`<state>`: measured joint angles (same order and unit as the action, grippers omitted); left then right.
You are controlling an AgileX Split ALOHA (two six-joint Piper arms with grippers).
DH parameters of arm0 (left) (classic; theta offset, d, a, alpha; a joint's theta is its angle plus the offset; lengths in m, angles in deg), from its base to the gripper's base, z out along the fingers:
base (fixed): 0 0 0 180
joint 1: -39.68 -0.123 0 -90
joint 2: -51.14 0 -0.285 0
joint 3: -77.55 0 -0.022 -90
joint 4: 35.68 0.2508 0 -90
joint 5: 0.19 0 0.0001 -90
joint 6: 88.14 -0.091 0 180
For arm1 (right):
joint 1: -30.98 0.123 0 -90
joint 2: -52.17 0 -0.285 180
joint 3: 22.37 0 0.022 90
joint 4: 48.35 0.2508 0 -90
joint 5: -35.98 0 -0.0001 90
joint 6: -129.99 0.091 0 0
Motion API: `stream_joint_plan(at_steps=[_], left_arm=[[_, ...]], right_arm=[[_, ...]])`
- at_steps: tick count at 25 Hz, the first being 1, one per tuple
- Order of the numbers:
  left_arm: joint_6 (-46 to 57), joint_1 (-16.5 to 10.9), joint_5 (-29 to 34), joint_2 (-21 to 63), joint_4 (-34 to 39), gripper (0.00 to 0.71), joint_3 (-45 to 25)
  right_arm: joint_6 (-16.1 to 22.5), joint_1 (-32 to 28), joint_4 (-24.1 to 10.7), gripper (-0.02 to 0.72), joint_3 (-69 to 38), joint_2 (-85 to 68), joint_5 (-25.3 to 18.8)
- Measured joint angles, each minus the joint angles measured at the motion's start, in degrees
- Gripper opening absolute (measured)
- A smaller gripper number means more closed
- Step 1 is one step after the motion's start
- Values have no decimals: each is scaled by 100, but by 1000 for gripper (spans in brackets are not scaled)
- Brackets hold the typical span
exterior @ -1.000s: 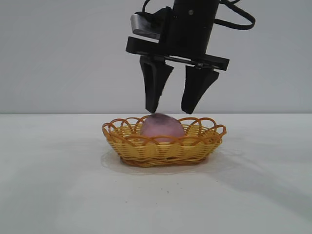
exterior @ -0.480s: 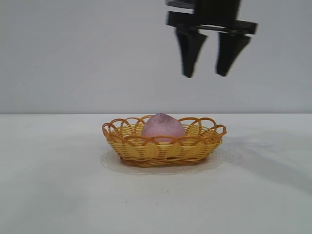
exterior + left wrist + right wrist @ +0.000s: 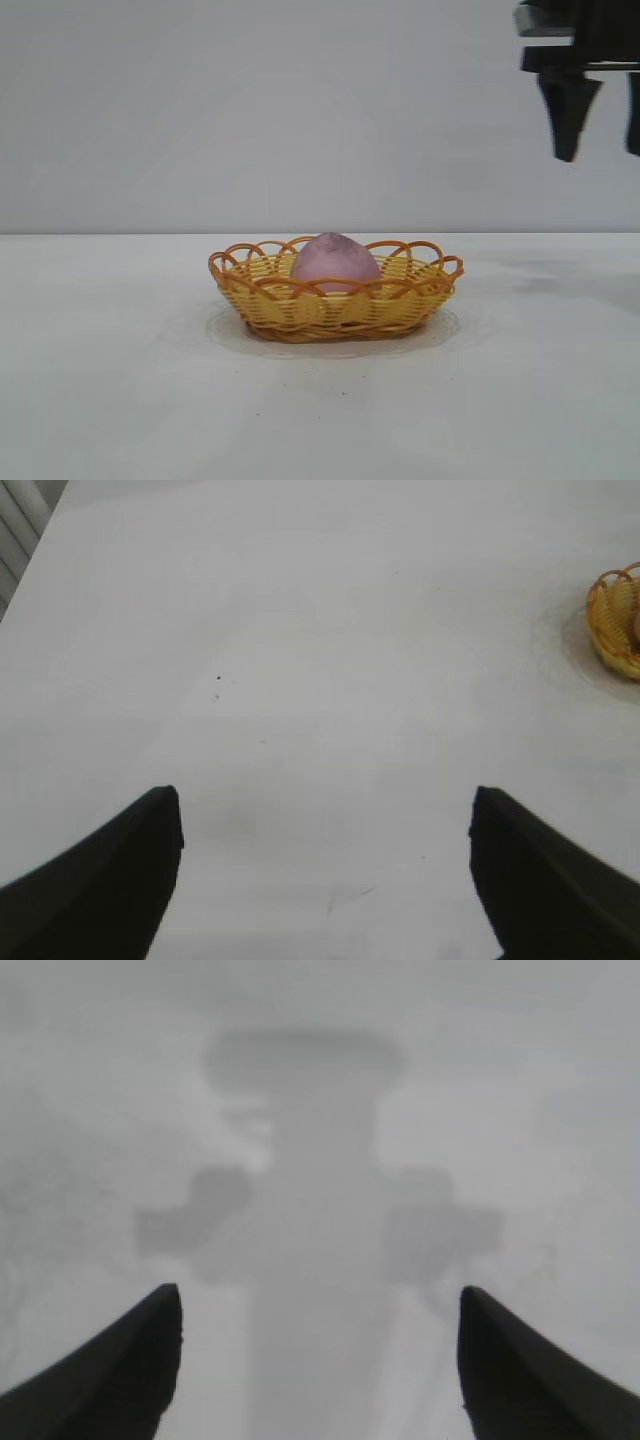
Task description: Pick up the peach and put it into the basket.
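One peach (image 3: 334, 262) sits in the basket (image 3: 335, 305); task looks done.
Right gripper (image 3: 603, 152), jaws wide & empty, has pulled up and away right of basket; left gripper (image 3: 325, 875) parked far off, jaws wide.

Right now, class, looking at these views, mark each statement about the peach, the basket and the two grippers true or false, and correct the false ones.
1. The peach lies in the basket. True.
2. The right gripper is shut on the peach. False: it is open and empty, high at the exterior view's right edge.
3. The basket lies tipped over. False: it sits upright on the table.
4. The left gripper is open over bare table. True.
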<state>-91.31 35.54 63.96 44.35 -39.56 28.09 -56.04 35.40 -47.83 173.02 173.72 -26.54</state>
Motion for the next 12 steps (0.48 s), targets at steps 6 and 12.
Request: stream_joint_plan(at_steps=[6, 12], left_arm=[[0, 0, 0, 0, 0, 527, 0], [0, 0, 0, 0, 0, 527, 0]], right_arm=[[3, -464, 45, 494, 0, -53, -544], [12, -501, 140, 437, -254, -668, -729]])
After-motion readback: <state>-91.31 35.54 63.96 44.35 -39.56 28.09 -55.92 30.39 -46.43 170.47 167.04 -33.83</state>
